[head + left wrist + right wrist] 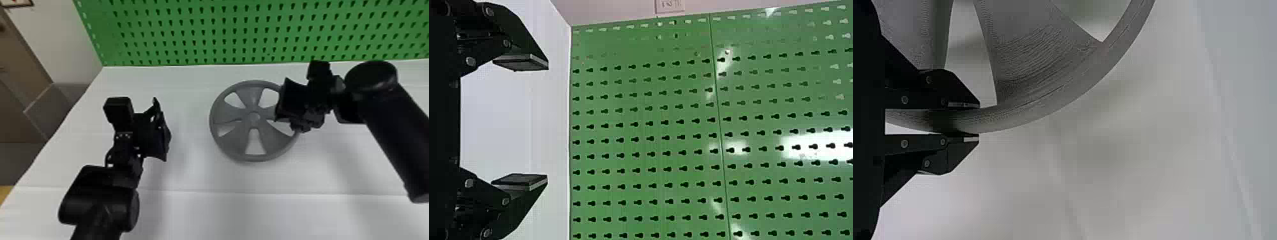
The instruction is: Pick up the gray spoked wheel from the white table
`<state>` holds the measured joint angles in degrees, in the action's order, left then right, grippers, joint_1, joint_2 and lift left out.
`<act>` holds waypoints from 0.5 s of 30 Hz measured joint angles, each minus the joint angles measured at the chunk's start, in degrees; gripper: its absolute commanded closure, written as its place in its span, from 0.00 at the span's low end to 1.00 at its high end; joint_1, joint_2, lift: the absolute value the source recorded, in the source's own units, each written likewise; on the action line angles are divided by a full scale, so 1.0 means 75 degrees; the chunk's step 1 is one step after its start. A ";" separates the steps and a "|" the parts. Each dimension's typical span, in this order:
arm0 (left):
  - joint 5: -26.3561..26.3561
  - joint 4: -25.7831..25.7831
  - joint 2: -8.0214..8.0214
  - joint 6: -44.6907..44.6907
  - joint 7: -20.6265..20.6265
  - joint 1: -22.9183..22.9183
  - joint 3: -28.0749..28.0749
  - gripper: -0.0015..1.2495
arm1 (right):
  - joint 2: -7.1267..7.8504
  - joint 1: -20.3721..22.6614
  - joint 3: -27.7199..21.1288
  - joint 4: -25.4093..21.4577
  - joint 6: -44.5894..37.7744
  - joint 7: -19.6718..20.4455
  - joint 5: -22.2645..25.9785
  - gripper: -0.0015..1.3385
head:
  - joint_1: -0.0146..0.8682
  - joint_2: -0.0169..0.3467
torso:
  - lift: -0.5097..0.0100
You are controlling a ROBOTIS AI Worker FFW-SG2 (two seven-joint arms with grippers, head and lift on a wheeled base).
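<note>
Gray spoked wheel (pixel 237 112) extends leftward from the black right claw (pixel 281 102), its rim gripped between two flat fingers; the black left claw (pixel 164 131), spread open, is well apart, above the white table (pixel 207 217).

Table (pixel 191 210): runs back to the pegboard (pixel 223 32), which stands behind it. Wall (pixel 63 41): left of the pegboard. Wheel (pixel 254 118): before the pegboard, over the table, clear of its left edge. Right gripper (pixel 280 103): at the wheel's right side, rim between its two fingers. Left gripper (pixel 164 134): above the table, left of the wheel and apart from it.
</note>
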<state>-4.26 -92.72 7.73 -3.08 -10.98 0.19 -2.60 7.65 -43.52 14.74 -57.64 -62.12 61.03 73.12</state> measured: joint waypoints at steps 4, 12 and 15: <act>-0.0005 0.0000 0.0000 0.0000 0.0000 -0.0011 0.0011 0.36 | -0.0001 0.0062 -0.0113 -0.0285 0.0087 -0.0750 -0.0823 0.79 | 0.90 0.42 | 0.85; -0.0028 -0.0042 0.0000 0.0000 0.0000 -0.0059 0.0082 0.36 | -0.0078 0.0298 -0.0272 -0.0924 0.0681 -0.2405 -0.2751 0.79 | 0.90 0.42 | 0.85; -0.0030 -0.0070 0.0000 0.0000 0.0000 -0.0080 0.0110 0.36 | -0.0107 0.0455 -0.0369 -0.1229 0.0883 -0.3029 -0.3580 0.79 | 0.90 0.42 | 0.85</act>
<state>-4.48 -93.25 7.73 -3.07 -10.98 -0.41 -1.77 6.85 -40.11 11.97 -66.86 -55.50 38.31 46.27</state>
